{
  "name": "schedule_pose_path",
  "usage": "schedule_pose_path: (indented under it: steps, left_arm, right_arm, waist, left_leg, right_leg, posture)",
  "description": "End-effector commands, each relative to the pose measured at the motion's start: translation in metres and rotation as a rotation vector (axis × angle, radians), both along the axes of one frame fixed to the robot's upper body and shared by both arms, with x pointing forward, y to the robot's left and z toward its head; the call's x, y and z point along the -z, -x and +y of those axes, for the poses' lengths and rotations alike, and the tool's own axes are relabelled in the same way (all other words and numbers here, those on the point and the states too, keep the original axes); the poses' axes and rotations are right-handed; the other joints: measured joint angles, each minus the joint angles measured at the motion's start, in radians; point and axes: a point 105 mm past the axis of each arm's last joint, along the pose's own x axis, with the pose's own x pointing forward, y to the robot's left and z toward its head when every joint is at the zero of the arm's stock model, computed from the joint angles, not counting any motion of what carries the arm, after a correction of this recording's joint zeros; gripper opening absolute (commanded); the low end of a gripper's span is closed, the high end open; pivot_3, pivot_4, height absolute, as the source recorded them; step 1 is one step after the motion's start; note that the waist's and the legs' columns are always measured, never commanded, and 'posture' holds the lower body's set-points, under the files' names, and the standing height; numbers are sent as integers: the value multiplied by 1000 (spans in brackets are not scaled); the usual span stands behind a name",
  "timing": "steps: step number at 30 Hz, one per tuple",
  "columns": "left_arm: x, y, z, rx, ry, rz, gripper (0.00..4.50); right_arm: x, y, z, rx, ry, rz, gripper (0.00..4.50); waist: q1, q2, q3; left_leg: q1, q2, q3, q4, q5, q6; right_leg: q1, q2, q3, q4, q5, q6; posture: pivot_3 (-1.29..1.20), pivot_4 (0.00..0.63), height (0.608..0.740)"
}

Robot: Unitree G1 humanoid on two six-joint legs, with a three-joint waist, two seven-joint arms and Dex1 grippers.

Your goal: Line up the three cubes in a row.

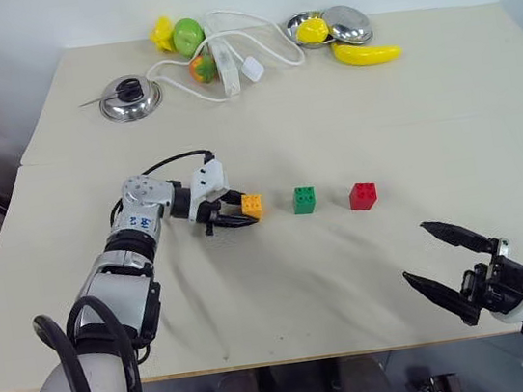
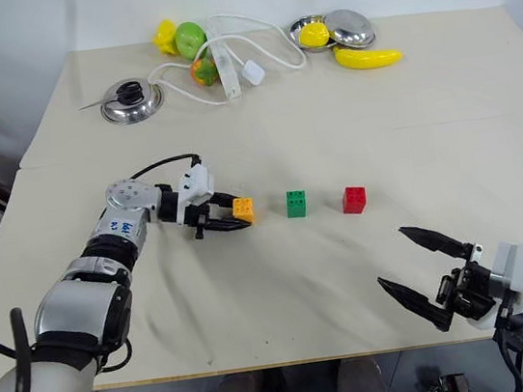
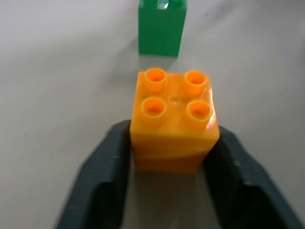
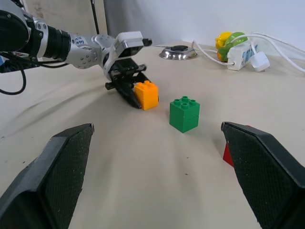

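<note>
1. A pale, matte table [image 1: 283,281] with a smooth top holds three small plastic blocks with round studs on top, standing in a row near its middle.
2. The orange-yellow cube [image 1: 252,206] is glossy, with four hollow studs, and sits upright on the table.
3. The green cube [image 1: 305,200] stands just beside it, apart from it, and the red cube [image 1: 363,196] stands beyond the green one, also apart.
4. The left gripper [image 1: 236,211], with two smooth black fingers on a silver and white wrist, lies low over the table and points sideways along the row.
5. In the left wrist view, the orange-yellow cube sits between the two fingers [image 3: 102,176], one on each side of its lower half. The jaws bracket the block closely; whether they press on it or have just let go cannot be told.
6. The right gripper [image 1: 446,263] hovers at the near right edge of the table, well apart from the cubes. Its black, finely textured, pointed fingers are spread wide and hold nothing.
7. At the far edge lie toy fruit, including a yellow banana [image 1: 367,53], shiny metal bowls [image 1: 130,98] and a white power strip [image 1: 228,67] with looping cable.
</note>
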Motion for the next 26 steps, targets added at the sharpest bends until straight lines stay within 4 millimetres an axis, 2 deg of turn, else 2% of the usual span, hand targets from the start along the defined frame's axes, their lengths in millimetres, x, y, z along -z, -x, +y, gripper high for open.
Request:
schedule_pose_path:
  steps: [1,4,8,10,13,19,22,26]
  left_arm:
    - [-22,-1,13,-2,91,-24,3420]
    - [-39,4,38,-1,147,-64,4333]
    - [-45,21,77,-19,204,-83,4333]
    - [-47,36,99,-64,254,-109,4333]
    - [-47,52,117,-165,306,-161,4333]
    - [-43,80,137,-358,349,-159,4333]
    - [-37,94,139,-418,321,-161,4333]
    - [-35,99,139,-472,325,-186,4333]
  right_arm:
    - [-9,0,-9,6,24,-43,4500]
    - [-13,-3,-12,-21,34,-54,4500]
    - [-22,-6,-13,-46,23,-83,4500]
    - [-27,-9,-13,-58,5,-98,4500]
    - [-30,-14,-10,-86,-3,-116,4500]
    - [-33,-21,-16,-103,15,-131,4500]
    - [-28,-24,-20,-120,28,-113,4500]
    - [-25,-32,-26,-120,32,-100,4500]
  waist:
    - [-1,0,0]
    - [-5,0,0]
    - [-11,1,0]
    - [-11,1,0]
    - [-14,1,0]
    - [15,1,0]
    - [14,1,0]
    - [16,1,0]
  left_leg:
    - [0,0,0,0,0,0]
    - [-1,0,0,0,0,0]
    - [0,1,0,-1,0,0]
    - [0,2,0,-1,0,0]
    - [0,2,-1,-1,0,0]
    - [0,0,-4,2,0,0]
    - [1,0,-4,0,0,0]
    - [1,0,-3,0,0,0]
  right_leg:
    - [0,0,0,0,0,0]
    - [-1,0,0,0,0,0]
    - [-1,0,0,0,0,0]
    - [-1,0,0,0,0,0]
    - [-1,-1,1,1,0,0]
    - [2,-4,0,1,0,0]
    - [1,-4,1,1,0,0]
    - [1,-3,0,0,0,-1]
  posture:
    - [0,150,740]
    - [0,150,740]
    - [0,150,740]
    - [0,150,740]
    - [0,150,740]
    - [0,150,740]
    - [0,150,740]
    - [0,150,740]
